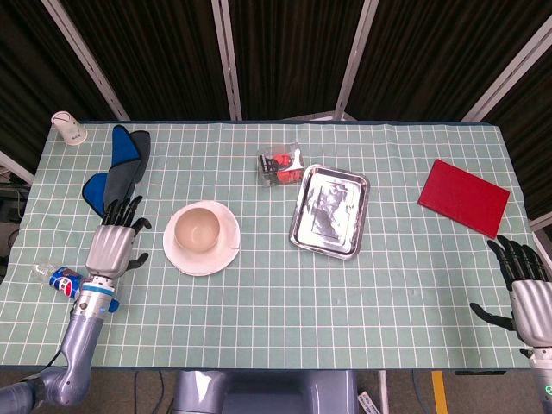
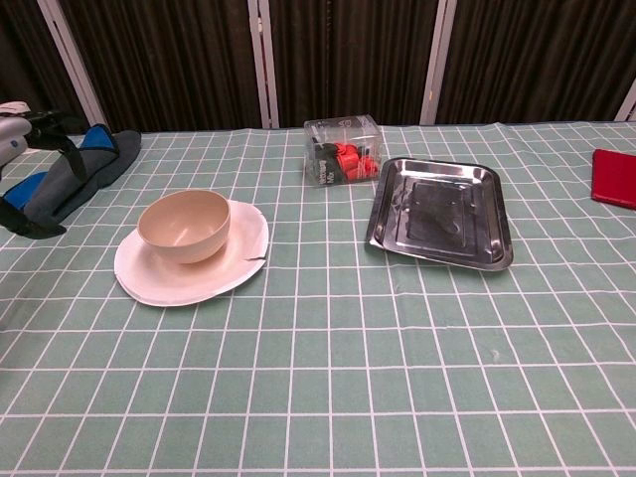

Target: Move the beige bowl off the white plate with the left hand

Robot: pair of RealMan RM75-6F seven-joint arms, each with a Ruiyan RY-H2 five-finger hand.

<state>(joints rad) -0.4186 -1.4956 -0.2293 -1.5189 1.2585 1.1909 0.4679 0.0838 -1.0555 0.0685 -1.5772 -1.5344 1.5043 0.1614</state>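
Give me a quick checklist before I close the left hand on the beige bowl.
1. Round beige bowl sits upright on the round white plate: ok.
2. Left hand is empty, fingers spread: ok.
3. Left hand at the bowl: not ok; it hovers to the left of the plate, touching neither.
4. Free cloth to set the bowl down: ok, bare green checked tablecloth in front of the plate.
5. Nearby clutter: ok; the blue and grey folded cloth lies beyond the hand, the plastic bottle with the blue cap by the forearm.
6. Right hand out of the way: ok, at the table's far right edge.
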